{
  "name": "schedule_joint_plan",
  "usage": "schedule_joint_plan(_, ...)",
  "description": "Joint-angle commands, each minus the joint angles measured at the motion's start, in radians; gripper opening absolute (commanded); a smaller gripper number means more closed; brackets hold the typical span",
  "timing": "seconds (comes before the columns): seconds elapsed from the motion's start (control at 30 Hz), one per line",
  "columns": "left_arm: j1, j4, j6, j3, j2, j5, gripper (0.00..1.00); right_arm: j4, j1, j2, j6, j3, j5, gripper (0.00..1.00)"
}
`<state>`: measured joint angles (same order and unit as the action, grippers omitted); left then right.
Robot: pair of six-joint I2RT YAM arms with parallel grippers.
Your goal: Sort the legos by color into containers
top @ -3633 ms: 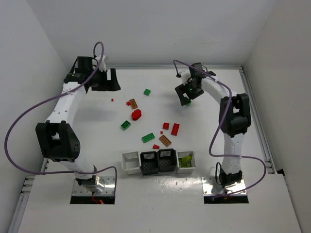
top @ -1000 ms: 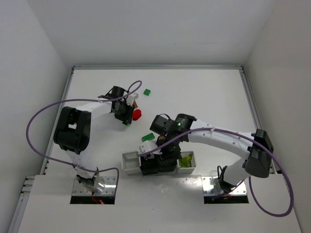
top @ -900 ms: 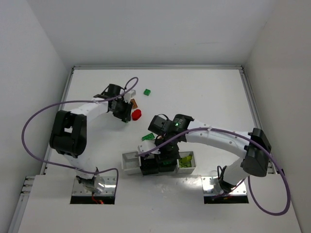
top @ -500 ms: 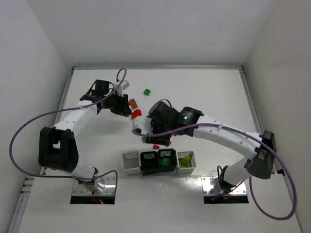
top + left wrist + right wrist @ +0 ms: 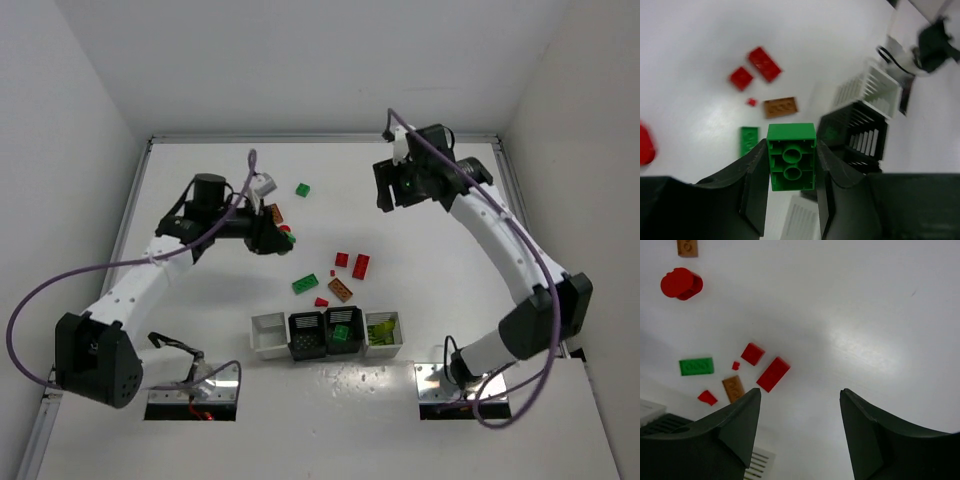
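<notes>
My left claw (image 5: 791,161) is clenched on a green brick (image 5: 791,142), lifted above the table (image 5: 695,35) for carrying to the bins (image 5: 860,125), while my right claw (image 5: 800,407) hangs open and empty over loose bricks (image 5: 773,374)

Right end effector (image 5: 800,390) spread wide above scattered legos (image 5: 773,374).
</notes>
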<state>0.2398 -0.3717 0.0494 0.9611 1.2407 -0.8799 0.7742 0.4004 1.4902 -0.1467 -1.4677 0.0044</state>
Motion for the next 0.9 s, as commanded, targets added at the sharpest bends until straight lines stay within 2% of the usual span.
schedule_joint_plan(0.0, 0.21, 0.001, -0.12, -0.042, -0.085, 0.0, 0.25, 0.045, -0.089, 0.109, -0.143, -0.084, -0.243, 0.65)
schedule_joint_plan(0.03, 0.264, 0.001, -0.132, -0.073, -0.113, 0.086, 0.25, 0.034, -0.131, 0.134, -0.163, -0.1, -0.283, 0.65)
schedule_joint_plan(0.13, 0.43, 0.02, -0.141, -0.114, -0.113, 0.195, 0.25, 0.034, -0.167, 0.252, -0.174, -0.204, -0.415, 0.67)
schedule_joint_plan(0.2, 0.458, 0.051, -0.132, -0.124, -0.103, 0.206, 0.26, 0.025, -0.167, 0.321, -0.174, -0.273, -0.458, 0.7)
schedule_joint_plan(0.3, 0.509, 0.039, -0.198, -0.085, -0.044, 0.255, 0.27, 0.004, -0.167, 0.378, -0.165, -0.335, -0.468, 0.71)
schedule_joint_plan(0.5, 0.711, 0.028, -0.235, -0.013, 0.077, 0.38, 0.29, -0.016, -0.167, 0.465, -0.128, -0.391, -0.468, 0.72)
schedule_joint_plan(0.67, 0.768, 0.028, -0.246, -0.002, 0.104, 0.404, 0.3, -0.016, -0.146, 0.486, -0.068, -0.411, -0.458, 0.75)
schedule_joint_plan(0.73, 0.777, 0.028, -0.246, -0.002, 0.114, 0.404, 0.34, -0.027, -0.137, 0.499, -0.056, -0.421, -0.448, 0.76)
schedule_joint_plan(0.87, 0.817, 0.018, -0.258, 0.024, 0.16, 0.461, 0.53, -0.027, -0.137, 0.542, -0.024, -0.47, -0.435, 0.79)
